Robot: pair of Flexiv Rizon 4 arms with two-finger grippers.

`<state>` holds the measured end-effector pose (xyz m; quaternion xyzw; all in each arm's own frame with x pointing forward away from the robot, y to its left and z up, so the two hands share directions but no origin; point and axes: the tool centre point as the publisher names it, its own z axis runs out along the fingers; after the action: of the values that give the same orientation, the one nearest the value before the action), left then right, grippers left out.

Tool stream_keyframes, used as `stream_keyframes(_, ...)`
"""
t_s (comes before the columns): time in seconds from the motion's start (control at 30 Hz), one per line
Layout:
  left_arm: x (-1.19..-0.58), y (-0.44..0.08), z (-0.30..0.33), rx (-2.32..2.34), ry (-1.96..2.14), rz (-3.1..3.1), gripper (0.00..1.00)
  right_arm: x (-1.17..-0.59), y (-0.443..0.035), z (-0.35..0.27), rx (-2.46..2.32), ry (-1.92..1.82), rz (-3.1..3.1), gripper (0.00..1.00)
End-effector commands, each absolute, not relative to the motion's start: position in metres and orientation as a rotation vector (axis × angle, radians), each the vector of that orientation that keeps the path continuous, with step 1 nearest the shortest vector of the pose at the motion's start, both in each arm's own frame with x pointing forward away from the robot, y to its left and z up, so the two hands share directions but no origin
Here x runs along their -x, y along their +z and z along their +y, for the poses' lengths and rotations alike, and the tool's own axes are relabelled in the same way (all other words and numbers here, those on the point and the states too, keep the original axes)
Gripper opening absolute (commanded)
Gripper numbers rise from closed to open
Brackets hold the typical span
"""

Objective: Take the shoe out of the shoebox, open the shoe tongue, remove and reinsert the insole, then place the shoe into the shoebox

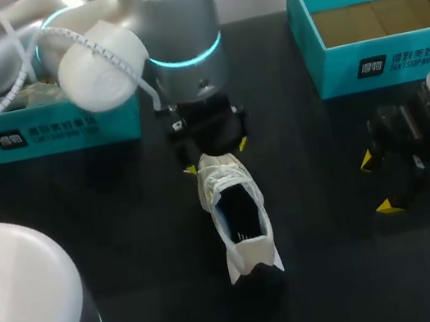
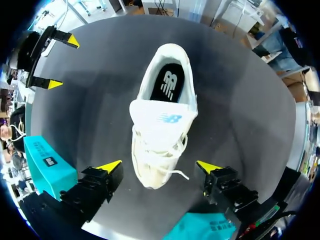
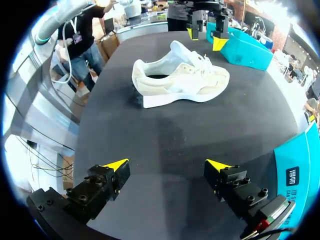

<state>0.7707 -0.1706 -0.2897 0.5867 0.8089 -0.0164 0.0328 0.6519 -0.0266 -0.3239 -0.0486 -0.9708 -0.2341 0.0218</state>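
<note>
A white sneaker (image 1: 236, 207) lies in the middle of the black table, its toe pointing to the far edge. Its tongue (image 2: 162, 118) stands up and the black insole (image 2: 168, 84) shows inside. My left gripper (image 1: 216, 157) hangs over the toe. In the left wrist view this gripper (image 2: 159, 167) is open, one yellow tip on each side of the toe (image 2: 154, 175), neither touching it. My right gripper (image 1: 377, 182) is open off to the right, holding nothing. From the right wrist view the sneaker (image 3: 180, 79) lies well ahead of the right gripper (image 3: 167, 166).
An open teal box (image 1: 380, 57) with a brown floor stands at the back right. A second teal box (image 1: 51, 130) holding crumpled paper is at the back left, partly behind my left arm. Bare black table surrounds the shoe.
</note>
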Motion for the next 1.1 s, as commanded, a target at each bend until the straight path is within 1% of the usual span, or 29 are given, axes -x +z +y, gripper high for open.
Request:
stream_keyframes(0.03,-0.783,-0.289,-0.173,-1.844,-0.092,2.487,0.52,-0.651,-0.324,-0.026,0.152,-0.721,-3.010,1.00)
stream_keyframes(0.13,-0.786,-0.287,-0.177,-1.862,-0.135,2.479,0.48,-0.651,-0.324,-0.026,0.152,-0.721,-3.010,1.00)
stream_keyframes(0.17,-0.785,-0.287,-0.178,-1.863,-0.136,2.478,0.43,-0.651,-0.324,-0.026,0.152,-0.721,-3.010,1.00)
stream_keyframes(0.27,-0.780,-0.286,-0.181,-1.888,-0.157,2.472,0.40,-0.651,-0.324,-0.026,0.152,-0.721,-3.010,1.00)
stream_keyframes(0.4,-0.770,-0.288,-0.184,-1.895,-0.173,2.488,0.41,-0.651,-0.324,-0.026,0.152,-0.721,-3.010,1.00)
stream_keyframes(0.53,-0.760,-0.291,-0.182,-1.919,-0.209,2.473,0.39,-0.651,-0.324,-0.026,0.152,-0.721,-3.010,1.00)
stream_keyframes(0.67,-0.754,-0.300,-0.183,-1.947,-0.214,2.465,0.41,-0.651,-0.324,-0.026,0.152,-0.721,-3.010,1.00)
stream_keyframes(0.7,-0.752,-0.302,-0.183,-1.956,-0.231,2.471,0.41,-0.651,-0.324,-0.026,0.152,-0.721,-3.010,1.00)
stream_keyframes(0.77,-0.747,-0.305,-0.182,-1.967,-0.236,2.473,0.36,-0.651,-0.324,-0.026,0.152,-0.721,-3.010,1.00)
stream_keyframes(1.1,-0.720,-0.331,-0.188,-2.076,-0.311,2.446,0.35,-0.651,-0.324,-0.026,0.152,-0.721,-3.010,1.00)
